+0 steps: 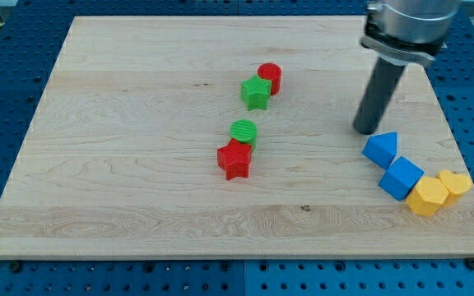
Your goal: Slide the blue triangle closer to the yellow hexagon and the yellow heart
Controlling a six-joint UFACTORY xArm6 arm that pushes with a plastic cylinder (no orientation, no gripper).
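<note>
The blue triangle lies at the board's right side. Just below and right of it sits a blue cube, which touches the yellow hexagon. The yellow heart is against the hexagon's right side, near the board's right edge. My tip rests on the board just above and left of the blue triangle, a small gap apart from it.
A red cylinder and a green star touch near the board's middle top. A green cylinder and a red star touch below them. The wooden board lies on a blue pegboard table.
</note>
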